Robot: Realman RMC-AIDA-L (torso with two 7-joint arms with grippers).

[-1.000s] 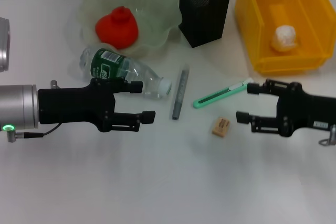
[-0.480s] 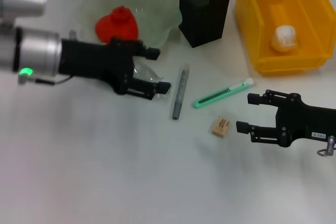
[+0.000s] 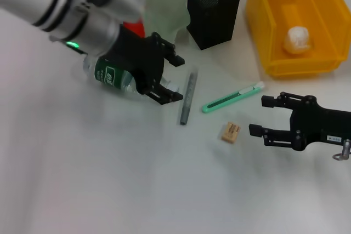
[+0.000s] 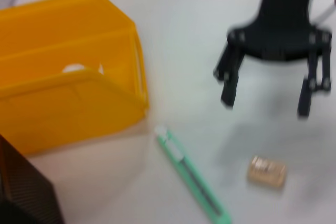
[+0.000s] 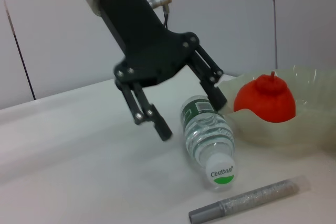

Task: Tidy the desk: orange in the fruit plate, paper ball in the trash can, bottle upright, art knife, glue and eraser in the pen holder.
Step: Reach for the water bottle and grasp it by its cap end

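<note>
The bottle [image 3: 111,74] [image 5: 206,139] lies on its side in front of the fruit plate [image 3: 164,4] [image 5: 294,132], cap toward the glue [image 3: 187,98] [image 5: 252,200]. My left gripper [image 3: 176,78] [image 5: 192,117] hangs open over the bottle's cap end, one finger on each side. The orange [image 5: 265,98] sits in the plate; the left arm hides most of it in the head view. The art knife [image 3: 233,98] [image 4: 191,179] and the eraser [image 3: 231,132] [image 4: 268,171] lie near my open, empty right gripper [image 3: 258,116] [image 4: 265,85]. The paper ball [image 3: 297,39] rests in the trash can [image 3: 296,61] [image 4: 68,103].
The pen holder [image 3: 214,12] [image 4: 21,195] stands upright at the back, between the fruit plate and the trash can. The left arm reaches in from the upper left across the plate. Bare white table lies toward the front.
My left arm has moved sideways and turned, so it now comes down at an angle, its open fingers around the bottle's cap end. The right gripper has barely moved.
</note>
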